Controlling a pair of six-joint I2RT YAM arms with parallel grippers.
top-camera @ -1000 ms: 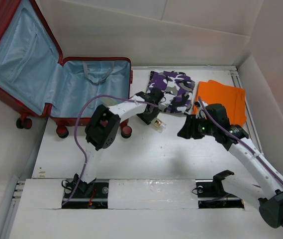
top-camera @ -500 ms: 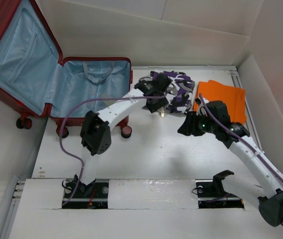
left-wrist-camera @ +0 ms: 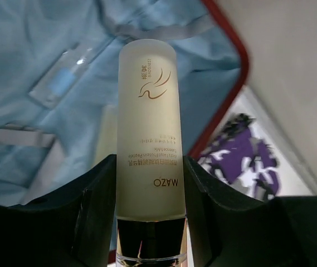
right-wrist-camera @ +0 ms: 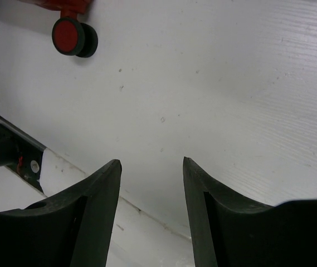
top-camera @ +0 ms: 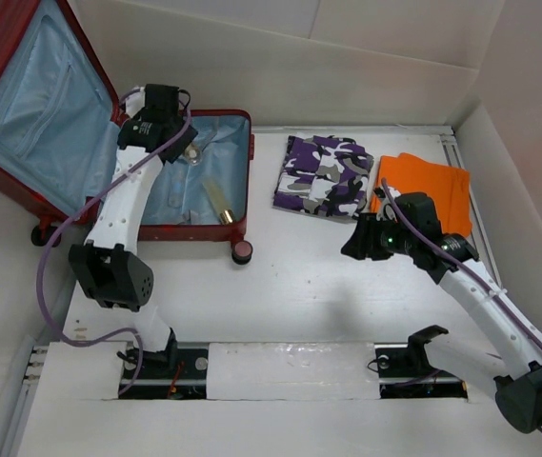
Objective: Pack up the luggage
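The luggage [top-camera: 187, 234], a red hard-shell suitcase, lies open at the back left, showing its light blue lining and raised lid [top-camera: 32, 95]. My left gripper [top-camera: 181, 141] hangs over the open lower half, shut on a frosted pale bottle [left-wrist-camera: 149, 128] with a dark cap. The bottle points toward the suitcase's red rim [left-wrist-camera: 242, 61]. A second pale tube [top-camera: 219, 202] lies on the lining. Further right, my right gripper [top-camera: 354, 244] hovers open over bare table, with nothing between its fingers [right-wrist-camera: 103, 183].
A purple camouflage garment [top-camera: 326, 176] and a folded orange cloth [top-camera: 430, 190] lie on the table to the right of the suitcase. A suitcase wheel [right-wrist-camera: 69, 36] shows in the right wrist view. White walls close in the back and right sides.
My left arm has swung left from beside the camouflage garment to above the open suitcase, carrying the bottle. The right arm has barely shifted.
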